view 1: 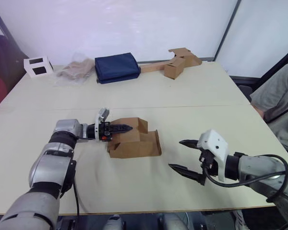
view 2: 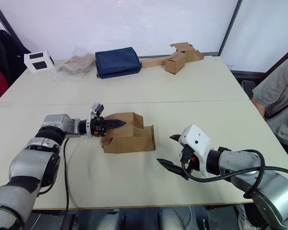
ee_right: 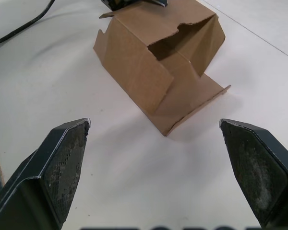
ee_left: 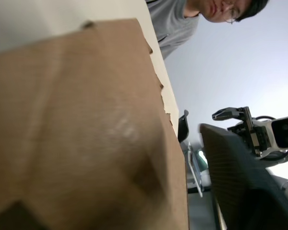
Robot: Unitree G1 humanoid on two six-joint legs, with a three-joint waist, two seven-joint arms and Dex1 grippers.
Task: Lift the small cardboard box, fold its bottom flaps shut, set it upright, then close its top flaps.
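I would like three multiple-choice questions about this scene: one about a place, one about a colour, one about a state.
1. Where is the small cardboard box?
A. on the table near the left gripper
B. on the blue folded cloth
C. in a person's hand

2. What colour is the folded cloth at the far side?
A. red
B. dark blue
C. yellow

3. How is the right gripper?
A. open
B. shut on the box
C. shut on a cable

Key: 1 A, left gripper is at the box; 2 B, navy fabric; 3 A, fingers apart, holding nothing.

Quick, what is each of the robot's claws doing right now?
Left gripper: at the small cardboard box; about half open and closing.
Right gripper: open, holding nothing, apart from the box.
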